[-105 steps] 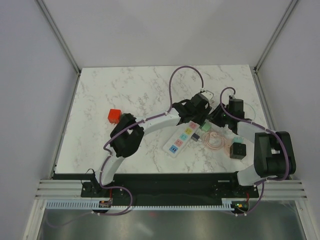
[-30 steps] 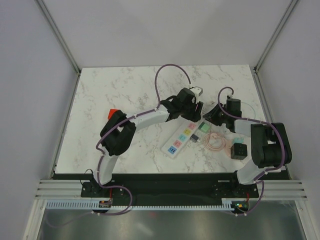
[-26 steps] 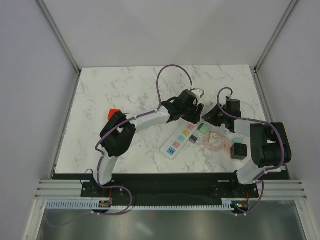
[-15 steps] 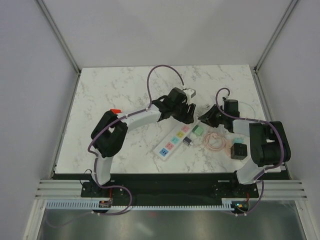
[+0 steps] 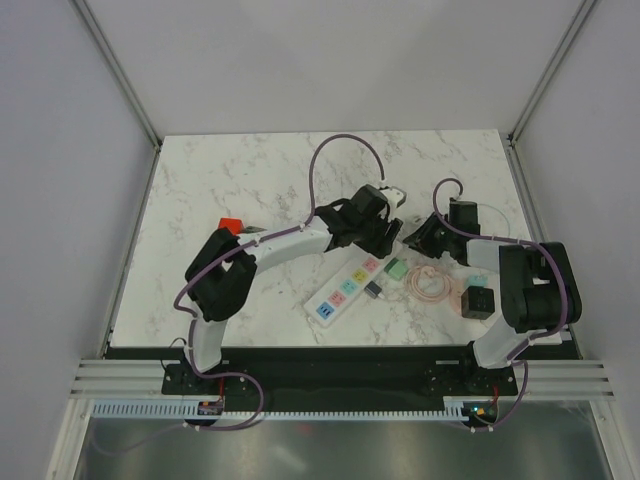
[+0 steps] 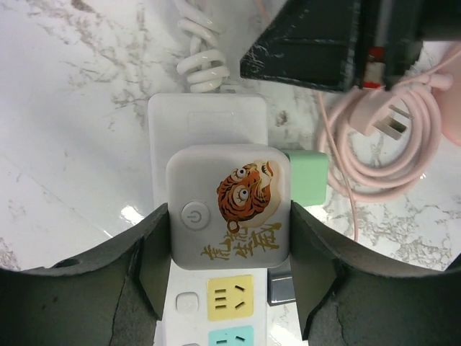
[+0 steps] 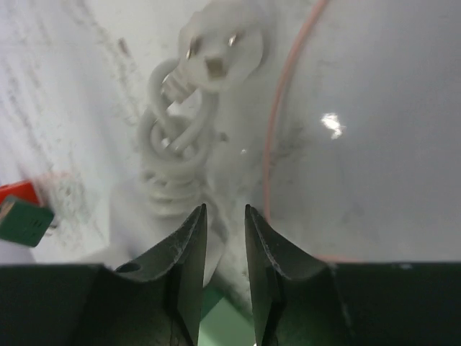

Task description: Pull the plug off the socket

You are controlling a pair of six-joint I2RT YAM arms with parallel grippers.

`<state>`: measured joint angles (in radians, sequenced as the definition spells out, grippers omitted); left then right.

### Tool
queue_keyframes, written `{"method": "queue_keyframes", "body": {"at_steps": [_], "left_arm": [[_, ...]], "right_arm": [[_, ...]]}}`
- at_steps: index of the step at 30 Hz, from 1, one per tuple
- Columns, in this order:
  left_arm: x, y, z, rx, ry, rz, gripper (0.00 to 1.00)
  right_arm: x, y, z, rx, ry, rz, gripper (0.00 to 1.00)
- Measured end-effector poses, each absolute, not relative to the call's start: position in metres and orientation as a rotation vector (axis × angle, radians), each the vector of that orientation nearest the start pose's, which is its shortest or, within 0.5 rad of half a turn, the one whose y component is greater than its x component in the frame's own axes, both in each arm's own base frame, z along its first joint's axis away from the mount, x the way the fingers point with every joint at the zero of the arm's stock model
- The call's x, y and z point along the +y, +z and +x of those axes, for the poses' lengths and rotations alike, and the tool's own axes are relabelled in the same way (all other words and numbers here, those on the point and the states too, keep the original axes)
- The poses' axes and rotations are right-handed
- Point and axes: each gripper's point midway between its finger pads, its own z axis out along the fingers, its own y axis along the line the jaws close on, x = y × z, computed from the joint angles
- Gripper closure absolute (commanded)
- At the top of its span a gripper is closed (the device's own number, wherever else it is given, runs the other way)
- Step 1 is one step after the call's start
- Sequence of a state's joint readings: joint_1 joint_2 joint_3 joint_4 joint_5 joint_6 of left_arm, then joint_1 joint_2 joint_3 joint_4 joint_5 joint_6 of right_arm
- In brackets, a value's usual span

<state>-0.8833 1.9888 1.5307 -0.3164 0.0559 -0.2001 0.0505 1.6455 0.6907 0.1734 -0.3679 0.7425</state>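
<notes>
Plug (image 6: 229, 216), a white square block with a tiger printed on it and a round power button, sits seated in the socket (image 5: 345, 290). It is in the last outlet before the end where the coiled white cord (image 6: 203, 65) leaves. The socket lies slantwise on the marble table (image 5: 250, 180), between the two arms.

The left hand (image 5: 388, 236) comes down from above and pinches the plug across its two flat sides, one finger against each. This grip looks chosen so that a straight lift would draw the pins out without twisting.

The right hand (image 7: 225, 209) hangs low over the cord end. Its fingers are drawn nearly together, and I can make out nothing between them. I cannot tell whether its tips press on the cord. I judge it is there to pin the light socket down, since otherwise the whole strip would likely rise with the plug.

A green block (image 6: 310, 176) touches the socket's side just beside the plug. A pink cable (image 6: 403, 144) lies coiled beyond it, apart from the grip.
</notes>
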Motion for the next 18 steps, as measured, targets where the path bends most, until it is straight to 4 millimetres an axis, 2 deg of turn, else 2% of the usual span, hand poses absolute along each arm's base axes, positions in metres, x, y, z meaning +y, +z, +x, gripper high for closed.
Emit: {"method": "queue_keyframes", "body": {"at_steps": [2,5,11,15,18], "left_arm": [[-0.423,0.102,0.310,2.256,-0.561,0.875,0.98],[-0.431,0.110,0.303,2.242,-0.589,0.903,0.98],[-0.424,0.119,0.317,2.299,-0.765,0.804,0.98],[-0.416,0.124,0.330,2.292,-0.773,0.757,0.98],[-0.418,0.132,0.328,2.274,-0.782,0.761,0.98]], "right_arm": [[0.098,0.021,0.363,2.364,0.756,0.685,0.65],[0.091,0.021,0.365,2.352,0.724,0.700,0.65],[0.089,0.021,0.366,2.347,0.709,0.698,0.65],[0.088,0.022,0.366,2.345,0.700,0.699,0.63],[0.086,0.023,0.365,2.347,0.681,0.696,0.61]]}}
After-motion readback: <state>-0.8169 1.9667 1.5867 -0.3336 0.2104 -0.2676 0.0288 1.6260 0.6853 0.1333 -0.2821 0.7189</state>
